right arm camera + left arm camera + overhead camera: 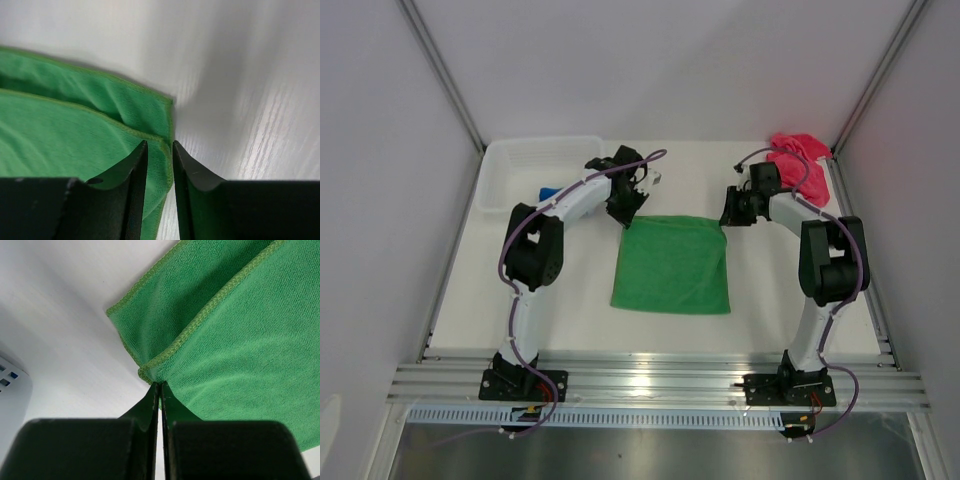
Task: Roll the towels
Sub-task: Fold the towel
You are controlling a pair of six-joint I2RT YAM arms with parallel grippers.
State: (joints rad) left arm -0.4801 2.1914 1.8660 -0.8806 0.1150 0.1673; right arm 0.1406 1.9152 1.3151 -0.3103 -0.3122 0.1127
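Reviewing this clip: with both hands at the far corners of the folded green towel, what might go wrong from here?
The left hand is shut on just the far-left corner tip of the green towel; that thin pinch may slip.
The right hand stands open astride the far-right edge; if only the left side moves, the roll would likely skew.
Layer edges sit offset there, so closing may catch one layer.

Green towel [672, 265] is fuzzy cloth; table [570, 320] smooth, faintly grained.

Left hand [160, 386] pinched closed, right hand [159, 145] slightly parted
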